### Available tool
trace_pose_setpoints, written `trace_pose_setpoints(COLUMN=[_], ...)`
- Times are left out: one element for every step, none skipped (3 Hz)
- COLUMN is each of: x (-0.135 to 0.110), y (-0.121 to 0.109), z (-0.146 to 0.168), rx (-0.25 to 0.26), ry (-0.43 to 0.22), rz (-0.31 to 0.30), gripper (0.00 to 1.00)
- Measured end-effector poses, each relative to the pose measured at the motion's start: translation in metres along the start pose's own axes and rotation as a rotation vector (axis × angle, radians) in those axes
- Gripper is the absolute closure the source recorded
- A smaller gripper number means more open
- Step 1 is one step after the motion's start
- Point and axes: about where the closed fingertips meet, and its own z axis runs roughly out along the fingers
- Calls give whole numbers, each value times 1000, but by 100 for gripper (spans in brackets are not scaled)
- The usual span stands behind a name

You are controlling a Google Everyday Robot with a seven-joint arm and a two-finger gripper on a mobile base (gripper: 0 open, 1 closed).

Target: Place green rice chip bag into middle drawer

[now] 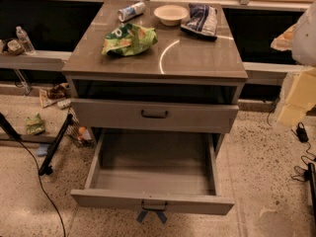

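At the right edge of the camera view, the gripper (297,98) shows only as a pale yellow, angular shape below a white rounded part of the arm (307,32). The frame cuts both off. Whether it is open or closed cannot be told. It holds nothing that can be seen, and it hangs over the floor beside the cabinet, well apart from everything on the counter (197,58).

The green rice chip bag (129,38) lies crumpled on the counter, left of the middle and toward the front. Behind it, along the back edge, a blue-and-white can (131,11) lies on its side. A cream bowl (170,15) stands to the right of the can, and a dark blue-and-white snack bag (200,19) lies just beside the bowl.

Under the counter top is a dark open slot, and below that an upper drawer front (207,117) with a dark handle. The middle drawer (106,197) is lower still and pulled far out, so its grey bottom is in plain view. Two bluish strips (152,216) lie on the floor below its handle.

On the left, a small green wrapper (34,124) and other litter lie on the speckled floor, too blurred to name. A water bottle (23,39) stands on a ledge above them. A tan patch beside the arm is hard to make out.
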Motion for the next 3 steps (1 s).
trace_pose_setpoints(x=[0, -3, -8], y=[0, -21, -75], z=[0, 5, 21], rx=[0, 31, 80], ry=[0, 15, -30], rz=[0, 24, 46], gripper=[0, 0, 0])
